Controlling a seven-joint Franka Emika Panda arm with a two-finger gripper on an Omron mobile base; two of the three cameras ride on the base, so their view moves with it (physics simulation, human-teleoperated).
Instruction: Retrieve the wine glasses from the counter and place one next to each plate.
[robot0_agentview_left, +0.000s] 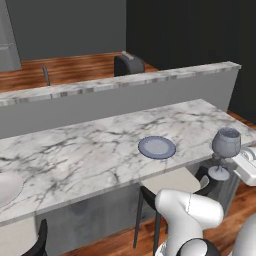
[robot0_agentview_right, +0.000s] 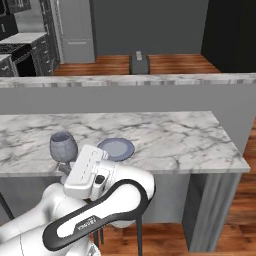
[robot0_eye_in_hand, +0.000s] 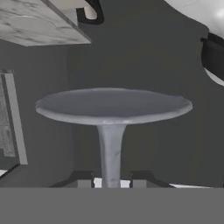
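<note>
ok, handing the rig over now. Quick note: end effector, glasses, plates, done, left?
End effector: shut on the stem of a wine glass, held upright just off the near edge of the marble bar.
Plate: lies on the bar, left of the glass in the left base view.
Done: one glass picked up.
Left: set it beside that plate. No other glass is visible.

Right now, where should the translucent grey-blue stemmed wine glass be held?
By its thin stem, from the side, as the gripper has it now: the translucent grey-blue stemmed wine glass is upright, and the stem is far narrower than the rounded bowl or round foot.
</note>
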